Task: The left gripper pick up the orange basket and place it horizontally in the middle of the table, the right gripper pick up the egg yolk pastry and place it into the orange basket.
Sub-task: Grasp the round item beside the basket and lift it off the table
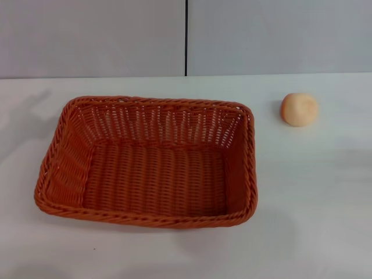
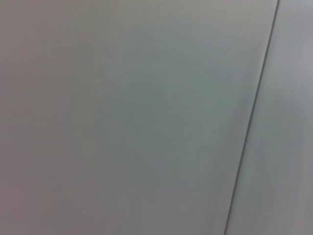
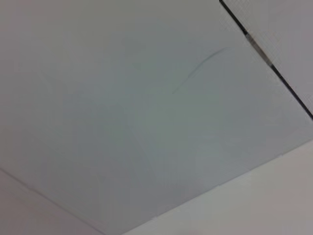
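Sitting left of centre on the plain white worktop (image 1: 314, 203), a large burnt-orange woven rectangular basket (image 1: 148, 163). A small round pale-orange pastry (image 1: 299, 109) lies upper right, apart. No claw visible; both part open.

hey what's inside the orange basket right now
Nothing: the orange basket shows only its bare woven floor. The egg yolk pastry sits outside on the table. Nothing is covered.

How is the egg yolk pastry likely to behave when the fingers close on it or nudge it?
The egg yolk pastry looks round like a ball, so a nudge would probably roll it across the table. Its slight dent suggests a soft surface that a hard squeeze might crush. It seems small and likely light. It lies apart from the orange basket.
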Tool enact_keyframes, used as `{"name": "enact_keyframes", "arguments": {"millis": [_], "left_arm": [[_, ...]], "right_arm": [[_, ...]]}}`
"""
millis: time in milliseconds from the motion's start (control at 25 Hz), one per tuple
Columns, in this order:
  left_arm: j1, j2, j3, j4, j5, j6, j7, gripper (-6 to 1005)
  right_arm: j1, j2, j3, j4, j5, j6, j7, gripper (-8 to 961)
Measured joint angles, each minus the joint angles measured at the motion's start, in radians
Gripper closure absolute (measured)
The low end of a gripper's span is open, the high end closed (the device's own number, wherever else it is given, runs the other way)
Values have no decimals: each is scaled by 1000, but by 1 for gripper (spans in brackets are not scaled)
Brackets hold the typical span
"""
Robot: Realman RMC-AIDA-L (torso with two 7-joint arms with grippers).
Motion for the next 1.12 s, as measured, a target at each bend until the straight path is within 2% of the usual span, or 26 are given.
{"name": "enact_keyframes", "arguments": {"millis": [40, 80, 280, 360, 440, 640, 1120], "left_arm": [[-3, -1, 7, 5, -1, 0, 22, 343], [-5, -2, 8, 6, -2, -1, 24, 343], [-18, -3, 11, 7, 0, -3, 25, 344], [-24, -3, 12, 8, 0, -3, 25, 344], [-26, -3, 12, 9, 0, -3, 25, 344], [-28, -4, 14, 12, 1, -4, 26, 344], [-37, -5, 15, 54, 1, 2, 52, 345]], "right_arm": [[23, -21, -23, 51, 0, -23, -20, 303], [23, -21, -23, 51, 0, -23, -20, 303], [97, -81, -73, 250, -1, -86, -108, 302], [127, -96, -92, 323, -1, -99, -140, 302], [158, -99, -142, 371, -1, -131, -156, 302], [175, -92, -212, 377, -1, -196, -147, 303], [173, -107, -233, 382, -4, -279, -146, 302]]}}
